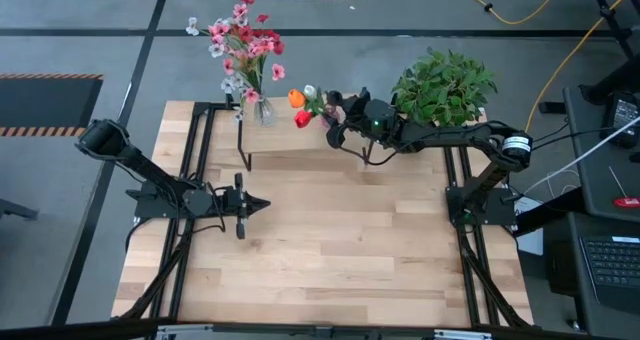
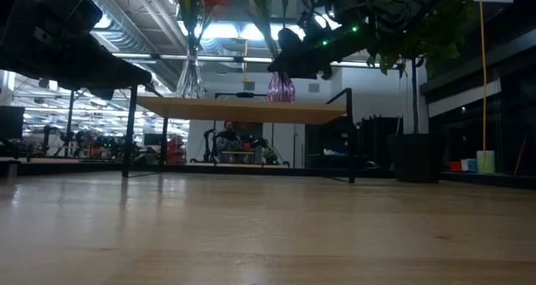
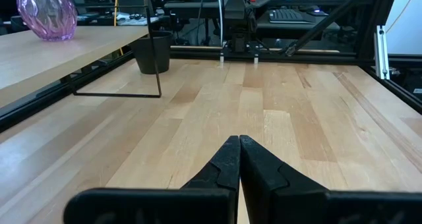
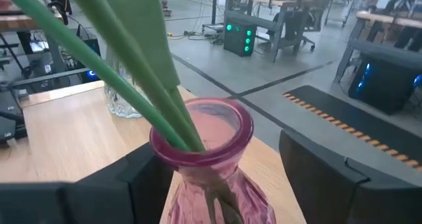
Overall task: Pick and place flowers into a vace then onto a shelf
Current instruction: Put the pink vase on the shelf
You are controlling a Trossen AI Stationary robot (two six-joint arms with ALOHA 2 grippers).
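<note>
Right gripper (image 4: pixel 217 178) up at shelf (image 1: pixel 300 145), jaws spread wide either side of pink vase (image 4: pixel 208 161), not squeezing it. Vase sits on shelf with green stems inside; orange, red, white flowers (image 1: pixel 305 105) poke out top. Second clear vase (image 1: pixel 262 110) with pink bunch stands further along shelf. Left gripper (image 1: pixel 255 206) parked over tabletop (image 1: pixel 340 240), jaws pressed together, holding nothing.

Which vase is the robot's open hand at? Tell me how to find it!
Find the raised wooden shelf at the table's far edge. Two vases stand on it. It's the pink ribbed vase between the right gripper's open fingers, holding orange, red and white blooms, not the clear vase with the pink bouquet.
</note>
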